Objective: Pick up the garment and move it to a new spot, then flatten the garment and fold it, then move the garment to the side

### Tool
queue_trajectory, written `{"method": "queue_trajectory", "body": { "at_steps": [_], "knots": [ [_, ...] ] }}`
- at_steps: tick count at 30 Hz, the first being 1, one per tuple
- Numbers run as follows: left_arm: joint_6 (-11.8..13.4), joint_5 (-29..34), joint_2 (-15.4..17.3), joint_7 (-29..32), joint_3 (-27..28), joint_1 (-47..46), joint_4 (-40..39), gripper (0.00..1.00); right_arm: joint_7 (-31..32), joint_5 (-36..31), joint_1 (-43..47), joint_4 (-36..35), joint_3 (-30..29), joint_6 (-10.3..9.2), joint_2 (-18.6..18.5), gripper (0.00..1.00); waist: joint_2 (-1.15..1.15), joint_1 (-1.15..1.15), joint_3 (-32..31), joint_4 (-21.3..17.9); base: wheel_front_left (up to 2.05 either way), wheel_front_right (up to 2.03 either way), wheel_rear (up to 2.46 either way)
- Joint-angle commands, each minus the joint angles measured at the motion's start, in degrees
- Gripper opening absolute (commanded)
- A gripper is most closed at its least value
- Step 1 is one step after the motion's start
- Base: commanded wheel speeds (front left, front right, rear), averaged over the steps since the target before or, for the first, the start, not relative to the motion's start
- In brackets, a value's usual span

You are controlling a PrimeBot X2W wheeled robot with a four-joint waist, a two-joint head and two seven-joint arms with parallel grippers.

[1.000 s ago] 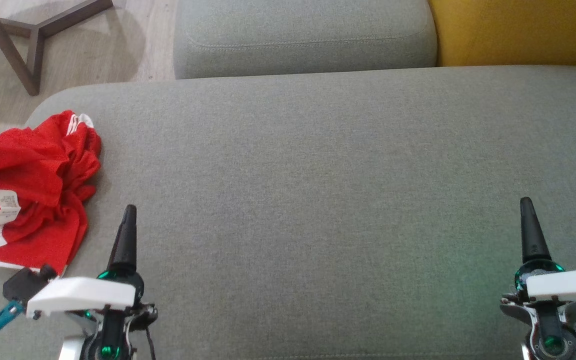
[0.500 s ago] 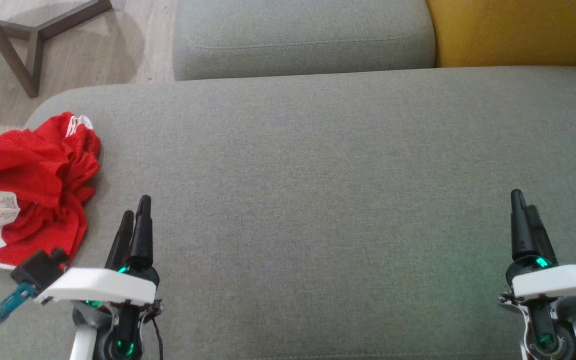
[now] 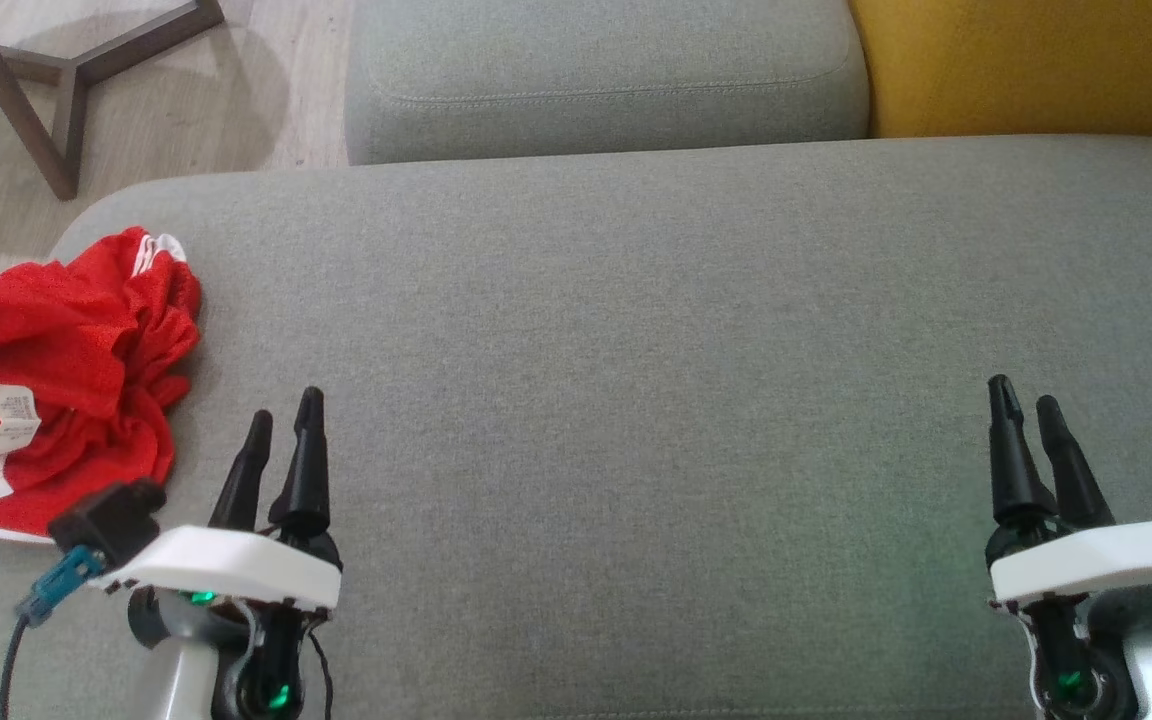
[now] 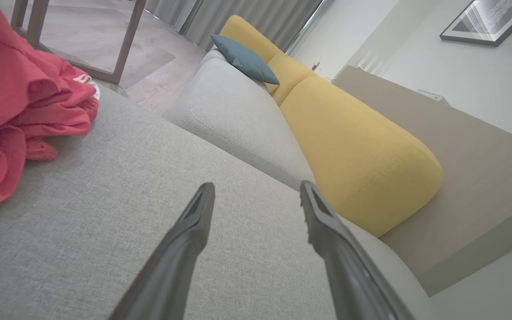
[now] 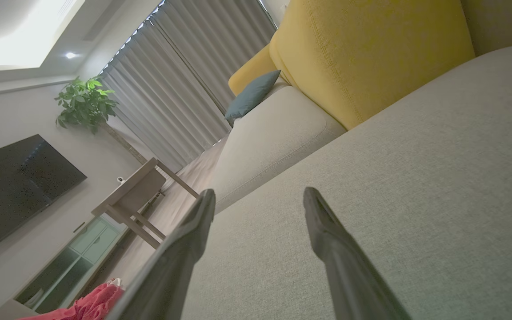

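Garment (image 3: 56,380) lies crumpled just left of our left gripper (image 3: 286,404), the nearer one. That and our right gripper (image 3: 1023,390) stand spread, empty.

Along your right gripper (image 5: 259,194) you see its two dark fingers spread wide with nothing between them, and the grey sofa seat (image 5: 416,178) under them. A yellow back cushion (image 5: 371,53) borders that seat, with a blue-grey pillow (image 5: 251,95) farther along. The red garment (image 5: 91,304) lies crumpled at the bottom edge, lower left. Beyond stand a wooden table (image 5: 136,195), a dark TV (image 5: 16,182), a leafy plant (image 5: 85,104) and grey curtains (image 5: 185,80).
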Motion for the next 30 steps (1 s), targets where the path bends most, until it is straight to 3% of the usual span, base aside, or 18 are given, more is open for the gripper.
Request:
{"method": "queue_trajectory", "body": {
  "at_steps": [1,30],
  "knots": [
    [0.3,1.7,0.9,-0.7,0.6,-3.2,-1.7,1.00,-0.7,-1.9,-0.9,-2.5,0.9,0.29,-1.4,1.00,0.00,0.00,0.0,0.0,0.00,0.00,0.00],
    [4.0,21.5,1.2,-5.6,-2.0,-2.9,1.2,1.00,-2.6,-20.6,0.4,-3.3,3.2,0.38,-1.2,1.00,0.00,0.00,-0.3,0.0,0.00,0.00,0.00]
  ]
}}
